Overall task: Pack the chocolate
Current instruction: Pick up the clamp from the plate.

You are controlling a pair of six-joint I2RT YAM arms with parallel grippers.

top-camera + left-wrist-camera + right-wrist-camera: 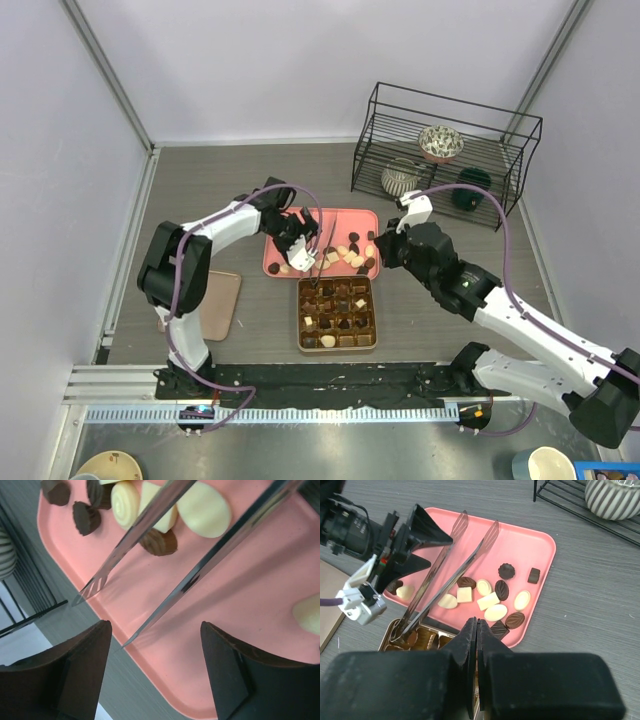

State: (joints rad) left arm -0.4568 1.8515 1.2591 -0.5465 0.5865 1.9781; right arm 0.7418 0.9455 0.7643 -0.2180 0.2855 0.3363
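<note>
Closing on tongs, the left hand hovers over the pink tray, seemingly clear of chocolate.

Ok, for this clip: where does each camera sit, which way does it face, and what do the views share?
Top external: above and behind the bases, looking down on the table, both arms, pink tray and gridded box.
Left wrist: on the left arm, facing down past its own dark fingers along the tongs to the tray.
Right wrist: on the right arm, looking over the right gripper, shut, toward tray, chocolate and left gripper.
Shared: all show the tray and tongs.
</note>
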